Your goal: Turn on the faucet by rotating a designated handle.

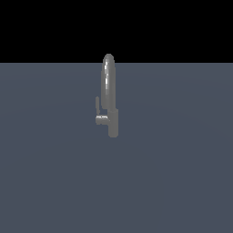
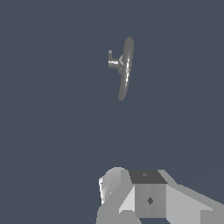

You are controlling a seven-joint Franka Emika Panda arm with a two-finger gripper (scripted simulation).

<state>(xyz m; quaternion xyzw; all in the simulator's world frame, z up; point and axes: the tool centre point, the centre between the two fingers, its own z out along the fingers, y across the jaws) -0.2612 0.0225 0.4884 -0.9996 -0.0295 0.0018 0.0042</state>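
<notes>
Grey floor; glossy grey faucet, handle upright.

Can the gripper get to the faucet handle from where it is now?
Probably yes: the gripper sits apart from the faucet, and nothing shows on the bare surface between it and the handle. The finger state is unclear.
</notes>
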